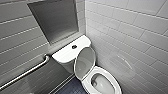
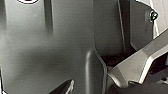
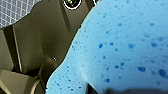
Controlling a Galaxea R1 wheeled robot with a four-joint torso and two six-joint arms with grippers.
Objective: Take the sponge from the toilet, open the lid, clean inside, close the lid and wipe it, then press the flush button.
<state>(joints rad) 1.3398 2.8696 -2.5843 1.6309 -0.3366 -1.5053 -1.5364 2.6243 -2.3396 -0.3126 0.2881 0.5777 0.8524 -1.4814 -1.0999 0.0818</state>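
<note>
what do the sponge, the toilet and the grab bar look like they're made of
Sponge: soft open-cell foam, matte bright blue, by its darker pores.
Toilet: glossy white glazed ceramic, probably, by its sheen.
Grab bar: likely brushed metal, a silvery tube with a highlight along it.

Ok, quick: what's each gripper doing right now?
Left gripper: empty, it seems.
Right gripper: closed on the sponge, by the look of it.
</note>
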